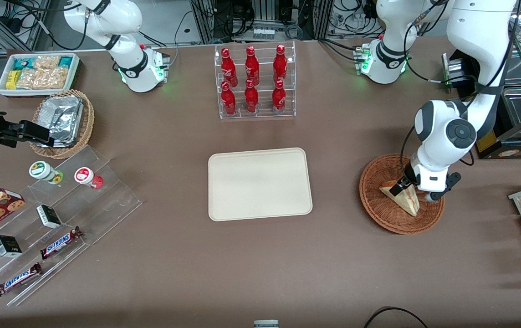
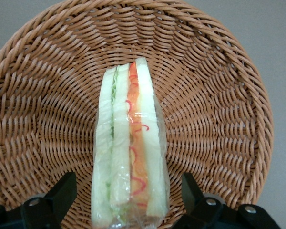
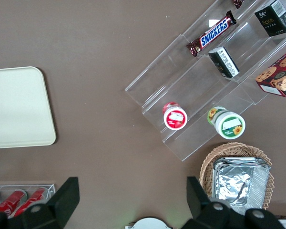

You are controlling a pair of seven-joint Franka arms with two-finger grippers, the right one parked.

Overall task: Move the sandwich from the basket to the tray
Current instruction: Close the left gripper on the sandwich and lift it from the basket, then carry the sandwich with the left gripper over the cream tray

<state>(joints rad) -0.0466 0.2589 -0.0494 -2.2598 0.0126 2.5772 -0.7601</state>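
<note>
We see the white left arm's black two-finger gripper (image 1: 405, 187) lowered, wrist bent, fingers (image 2: 62, 191) spread apart, apparently touching nothing.

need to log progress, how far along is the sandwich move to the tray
Early stage. Done: the gripper has reached the basket and straddles the sandwich, one finger on each side. In hand: the grasp, since the fingers are open and apart from the wrapped bread. Left: closing, lifting and carrying it to the tray, which holds nothing so far.
</note>
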